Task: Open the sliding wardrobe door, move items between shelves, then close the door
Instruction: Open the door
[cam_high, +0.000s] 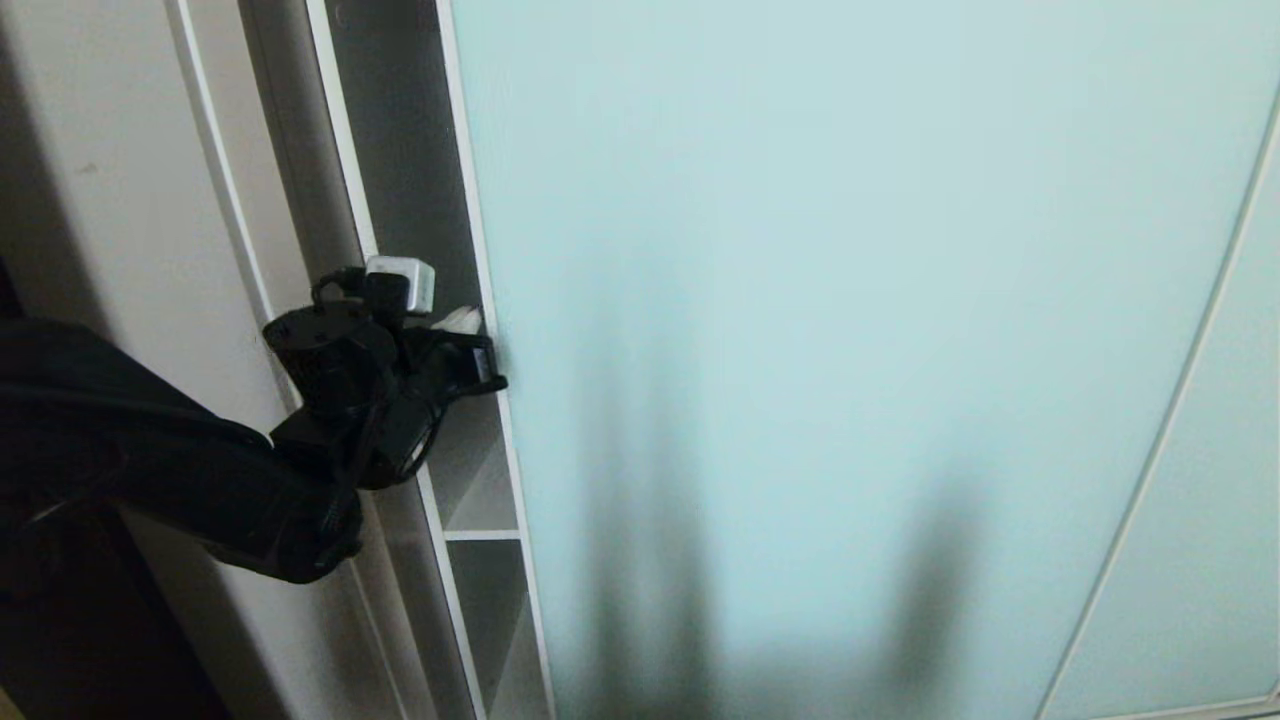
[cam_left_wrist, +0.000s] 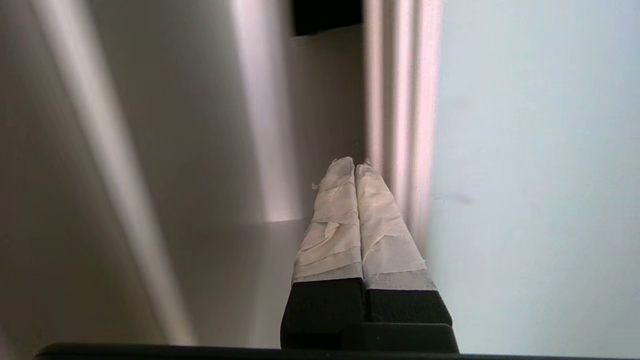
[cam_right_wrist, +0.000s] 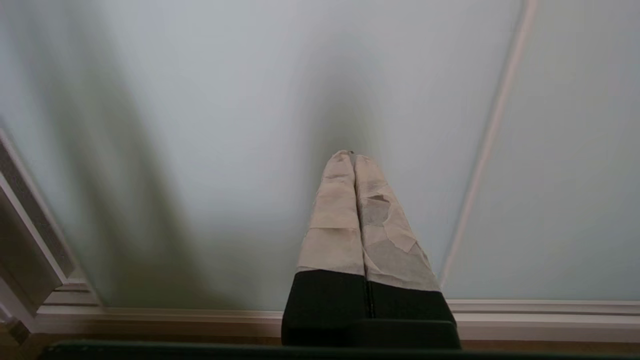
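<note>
Left gripper at the edge of the wardrobe door, which stands slightly ajar.

The sliding wardrobe door (cam_high: 850, 350) fills the centre and right of the head view, its long axis running top to bottom, its framed left edge tilting a little from upper left to lower centre. A narrow gap left of it shows a shelf (cam_high: 482, 536). The left gripper (cam_high: 470, 330), its taped fingers (cam_left_wrist: 340, 220) pressed together on nothing, sits in that gap against the door's edge, likely to push it sideways. The right gripper (cam_right_wrist: 354, 160), also closed and empty, hangs facing the glass near the bottom rail (cam_right_wrist: 525, 312).
</note>
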